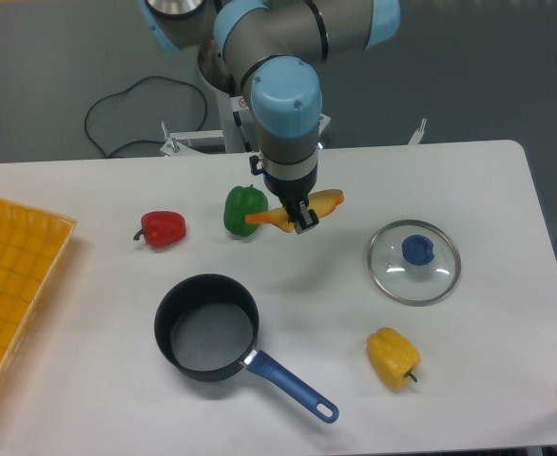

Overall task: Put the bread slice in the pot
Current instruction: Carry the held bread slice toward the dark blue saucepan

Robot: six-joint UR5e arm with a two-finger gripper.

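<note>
Above white table (pixel 469 190), end effector (pixel 300 217) clamped on thin, flat orange-crusted bread slice (pixel 324 202); round dark pot (pixel 207 328) below.

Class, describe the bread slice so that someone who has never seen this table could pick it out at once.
Start at the robot arm over the white table; follow it down to the gripper. The bread slice is pinched there, lifted and tilted. It is thin, flat and yellow-orange, unlike the rounded green pepper beside it.

grey tubular arm (pixel 288 33) with light blue joint caps.
</note>
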